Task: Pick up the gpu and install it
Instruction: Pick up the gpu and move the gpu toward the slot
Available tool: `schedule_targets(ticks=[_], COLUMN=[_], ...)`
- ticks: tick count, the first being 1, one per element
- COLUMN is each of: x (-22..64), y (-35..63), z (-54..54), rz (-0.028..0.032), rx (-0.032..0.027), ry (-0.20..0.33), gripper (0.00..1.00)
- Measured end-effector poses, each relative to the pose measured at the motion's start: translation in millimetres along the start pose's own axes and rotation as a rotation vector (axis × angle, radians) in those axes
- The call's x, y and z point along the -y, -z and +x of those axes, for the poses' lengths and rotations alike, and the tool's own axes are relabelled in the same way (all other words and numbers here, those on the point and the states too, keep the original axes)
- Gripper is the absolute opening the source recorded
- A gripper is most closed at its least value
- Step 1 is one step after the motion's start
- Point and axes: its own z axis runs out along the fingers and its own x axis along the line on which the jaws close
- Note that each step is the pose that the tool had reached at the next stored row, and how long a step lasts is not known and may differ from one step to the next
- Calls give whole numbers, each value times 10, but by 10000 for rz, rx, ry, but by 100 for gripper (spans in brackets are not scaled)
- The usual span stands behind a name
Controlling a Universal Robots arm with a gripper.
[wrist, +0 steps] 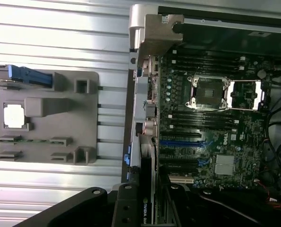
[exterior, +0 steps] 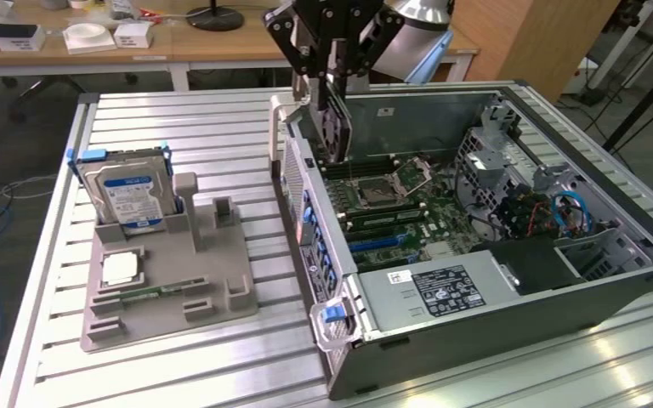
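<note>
Above the open grey metal computer case (exterior: 474, 340) on the ribbed metal desk (exterior: 190, 127), the black tool (exterior: 329, 78) grips the thin green-and-black gpu (exterior: 336, 132) upright, apparently so its lower edge faces the green motherboard (exterior: 417, 217).

1. We are seeing a black hand (exterior: 332, 93) and a dark gpu (exterior: 336, 136).
2. We are seeing a green motherboard (exterior: 406, 212) with a blue slot (exterior: 377, 244).
3. We are noting a grey tray (exterior: 156, 319), a blue-labelled silver hard drive (exterior: 130, 197) and a ribbed silver worktop (exterior: 190, 127).
</note>
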Motion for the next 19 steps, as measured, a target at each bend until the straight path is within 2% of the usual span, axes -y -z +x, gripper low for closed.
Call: schedule_targets(ticks=[19], x=[-28], y=[-9], z=[-252], rz=[-8], rx=[2], ry=[248], gripper=[26])
